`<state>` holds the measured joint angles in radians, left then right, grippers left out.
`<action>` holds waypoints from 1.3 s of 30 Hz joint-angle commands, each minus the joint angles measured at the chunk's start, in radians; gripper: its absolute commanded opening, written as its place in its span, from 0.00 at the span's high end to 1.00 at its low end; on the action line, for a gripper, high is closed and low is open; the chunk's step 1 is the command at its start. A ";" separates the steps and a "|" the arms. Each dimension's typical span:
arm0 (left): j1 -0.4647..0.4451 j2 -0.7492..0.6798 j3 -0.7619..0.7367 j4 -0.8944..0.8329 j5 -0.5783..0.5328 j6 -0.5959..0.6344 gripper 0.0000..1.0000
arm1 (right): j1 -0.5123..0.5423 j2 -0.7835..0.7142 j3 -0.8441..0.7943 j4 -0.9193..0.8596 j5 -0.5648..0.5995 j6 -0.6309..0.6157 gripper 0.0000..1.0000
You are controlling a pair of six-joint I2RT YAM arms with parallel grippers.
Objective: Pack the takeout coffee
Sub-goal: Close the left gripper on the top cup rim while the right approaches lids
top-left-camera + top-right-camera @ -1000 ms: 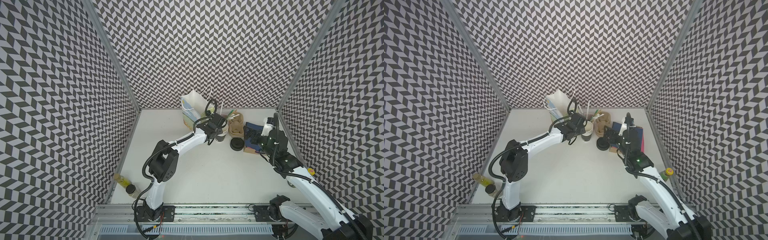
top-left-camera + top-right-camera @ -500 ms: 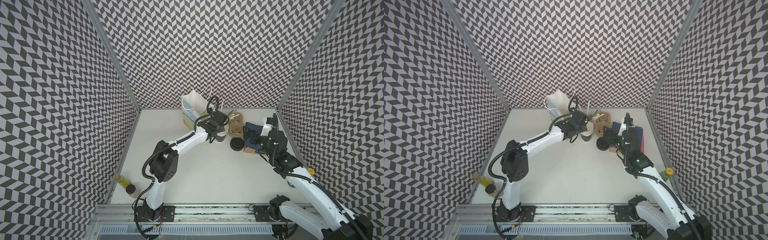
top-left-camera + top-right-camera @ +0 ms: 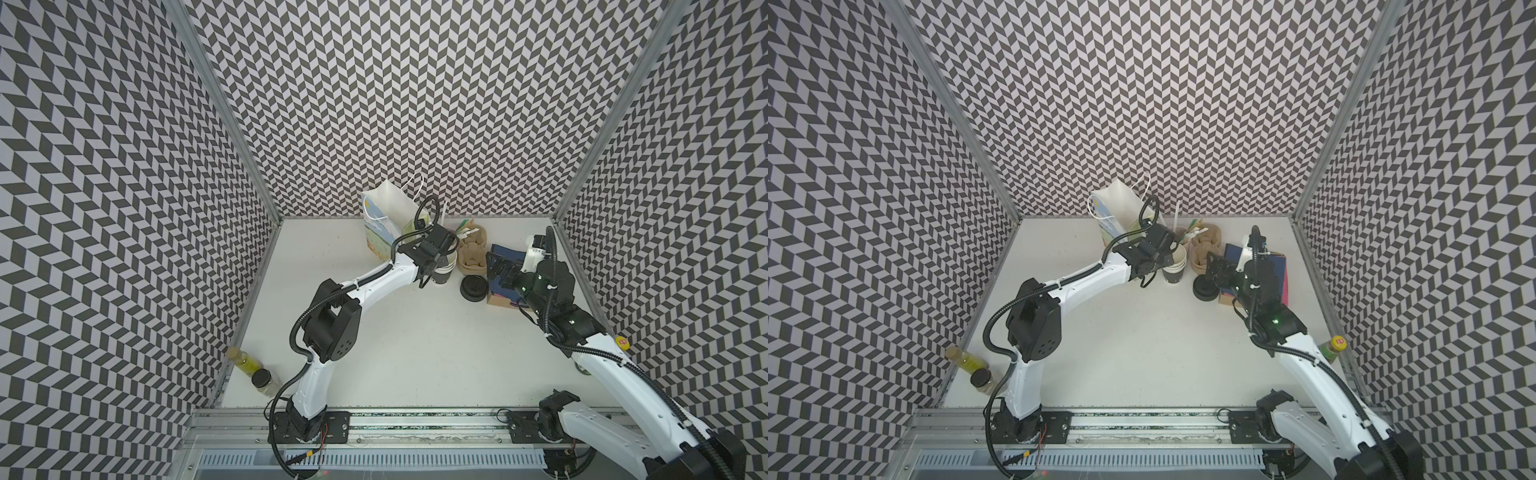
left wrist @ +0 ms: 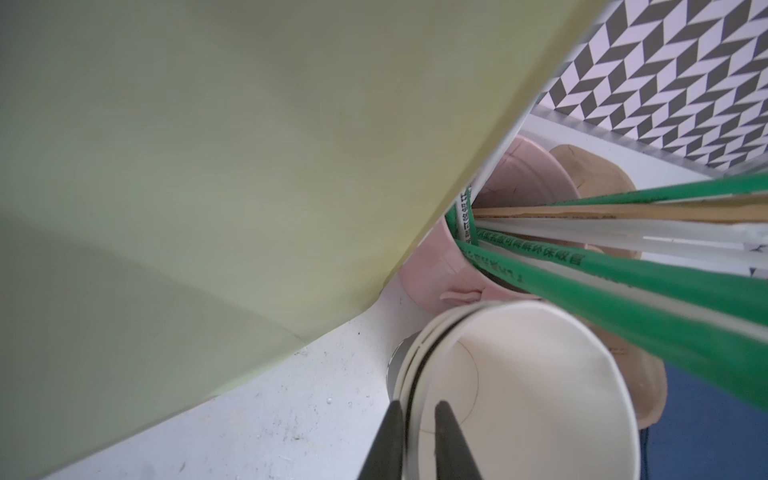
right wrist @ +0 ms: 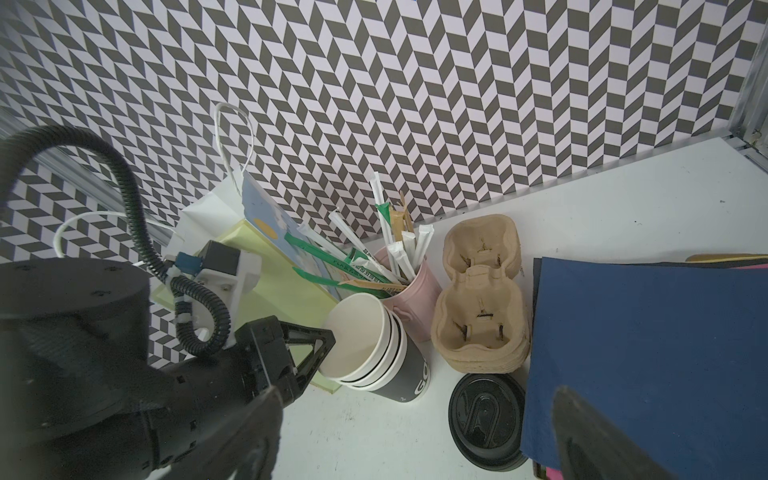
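Top views: at the counter's (image 3: 415, 353) left edge, a yellow bottle (image 3: 242, 357) and a dark-capped jar (image 3: 263, 379) stand side by side, well apart from the working cluster. Bare counter runs from them across the middle and front, between the two arms.

At the back edge, the gift bag (image 3: 384, 226) stands upright with its mouth open. The cup stack (image 3: 443, 272) stands just beside the bag's right side panel. The left wrist view shows only a narrow strip of counter between them.

The left gripper (image 4: 417, 403) comes in from the left. Its fingers (image 4: 449, 440) are clamped on the rim of the top cup (image 4: 519, 395), one outside the wall and one inside. The top cup sits tilted in the stack, open and unlidded.

The pink straw cup (image 5: 417, 291) stands directly behind the stack; contact cannot be confirmed. Its straws (image 4: 623, 291) lean over the top cup's mouth. The pulp carrier (image 5: 482, 299) lies just right of the pink cup.

The black lid (image 5: 486, 419) lies flat on the counter right of the stack, its edge meeting the blue sheets (image 5: 644, 353). The right gripper (image 5: 415, 392) hovers near the lid and sheets, fingers wide apart and holding nothing. A bottle (image 3: 1334, 348) stands at the counter's right edge.
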<state>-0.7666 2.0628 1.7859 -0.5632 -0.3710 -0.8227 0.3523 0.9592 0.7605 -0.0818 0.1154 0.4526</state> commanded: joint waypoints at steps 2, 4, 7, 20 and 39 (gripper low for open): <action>-0.008 0.014 0.048 -0.033 -0.032 -0.001 0.88 | 0.008 -0.013 0.003 0.047 0.009 -0.006 0.02; -0.008 0.016 0.051 -0.036 -0.032 -0.001 0.88 | 0.008 -0.013 0.003 0.046 0.007 -0.005 0.02; -0.008 0.017 0.053 -0.038 -0.030 0.001 0.91 | 0.009 -0.013 0.002 0.048 0.007 -0.006 0.02; -0.010 -0.021 0.037 -0.055 -0.011 -0.009 1.00 | 0.008 0.008 -0.037 0.093 -0.054 0.024 0.01; -0.011 -0.188 -0.174 0.142 0.041 -0.033 1.00 | -0.026 0.238 -0.160 0.373 -0.477 0.314 0.01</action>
<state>-0.7746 1.9099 1.6276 -0.4900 -0.3340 -0.8356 0.3351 1.1759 0.6052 0.1707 -0.2871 0.6998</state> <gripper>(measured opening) 0.048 0.996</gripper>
